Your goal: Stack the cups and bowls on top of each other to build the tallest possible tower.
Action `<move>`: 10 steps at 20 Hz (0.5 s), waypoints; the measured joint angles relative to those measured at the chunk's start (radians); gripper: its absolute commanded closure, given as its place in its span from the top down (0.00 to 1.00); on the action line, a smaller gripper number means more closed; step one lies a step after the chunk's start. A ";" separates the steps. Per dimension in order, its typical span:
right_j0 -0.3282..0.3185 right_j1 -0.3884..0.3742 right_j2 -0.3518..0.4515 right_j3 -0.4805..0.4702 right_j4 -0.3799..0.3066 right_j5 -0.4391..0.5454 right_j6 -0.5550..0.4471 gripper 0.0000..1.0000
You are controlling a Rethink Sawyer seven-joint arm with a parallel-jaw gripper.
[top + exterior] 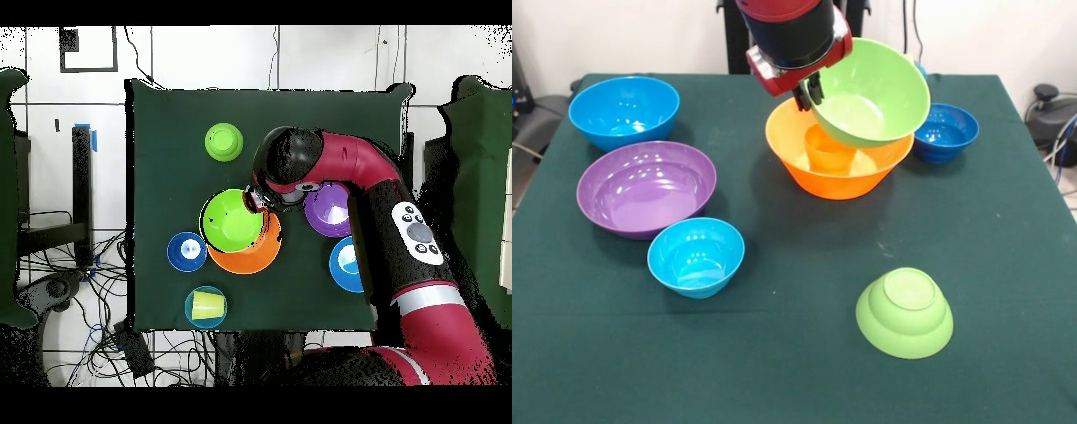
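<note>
The large glossy lime-green plastic bowl (871,93), light but slippery, is pinched by its rim in the closed gripper (809,94) above the large orange plastic bowl (837,166)

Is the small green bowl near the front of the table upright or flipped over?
Flipped over. The small green bowl rests rim-down on the table, with its round base ring facing up.

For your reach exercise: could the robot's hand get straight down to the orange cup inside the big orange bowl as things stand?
Probably not. The hand grips the large green bowl by its rim, and that bowl hangs tilted over the orange bowl, partly covering the orange cup.
</note>
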 measured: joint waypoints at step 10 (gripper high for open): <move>0.002 0.000 0.000 0.000 -0.009 0.000 0.000 0.00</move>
